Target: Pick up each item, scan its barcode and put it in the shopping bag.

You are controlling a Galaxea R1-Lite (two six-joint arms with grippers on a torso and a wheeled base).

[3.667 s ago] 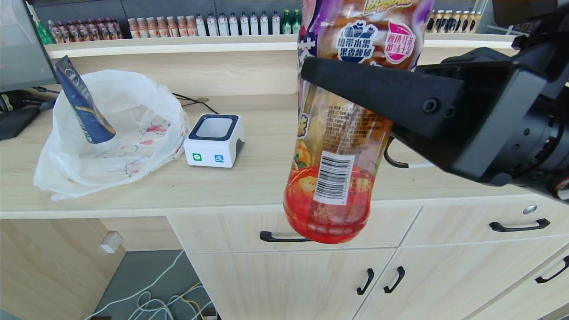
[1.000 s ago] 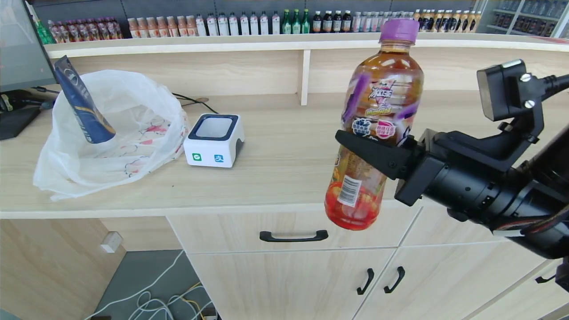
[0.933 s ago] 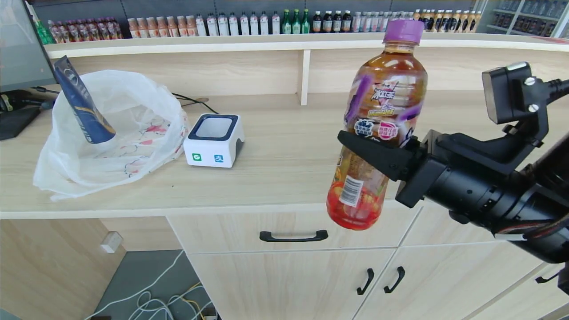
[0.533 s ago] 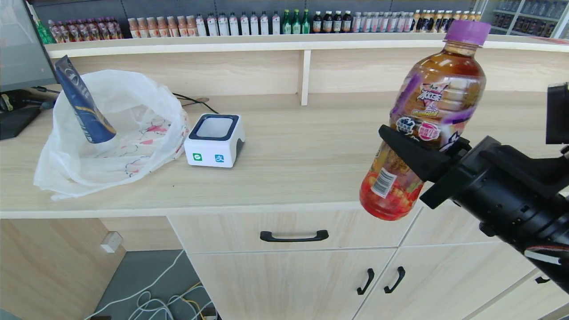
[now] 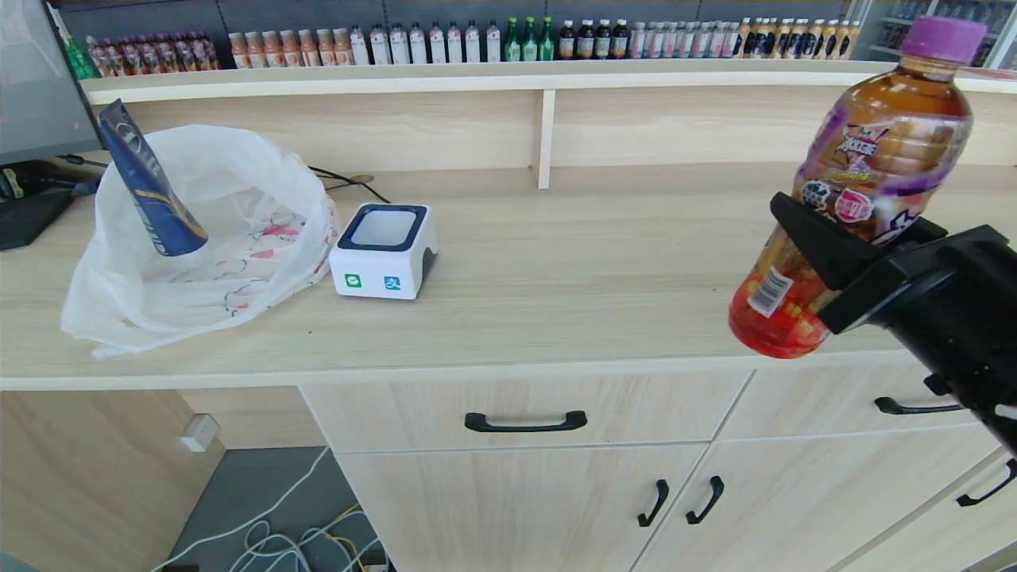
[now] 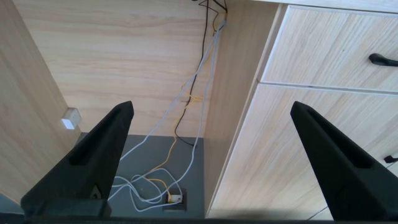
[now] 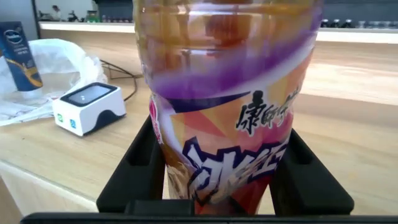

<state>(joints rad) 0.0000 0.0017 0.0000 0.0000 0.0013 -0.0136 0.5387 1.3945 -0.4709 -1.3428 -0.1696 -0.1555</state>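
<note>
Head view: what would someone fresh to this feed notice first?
The purple-capped drink bottle, gripped tilted by the right gripper at the right, over the front edge of the counter. Then the white shopping bag at the left with a blue tube leaning in it, and the white scanner beside it.

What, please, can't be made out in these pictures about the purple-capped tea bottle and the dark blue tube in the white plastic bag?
Head view: the right gripper covers the middle of the purple-capped tea bottle; its barcode is too small to read.
Right wrist view: the picture's edges cut off its cap and base.
Head view: folds of the white plastic bag hide where the dark blue tube rests.
</note>
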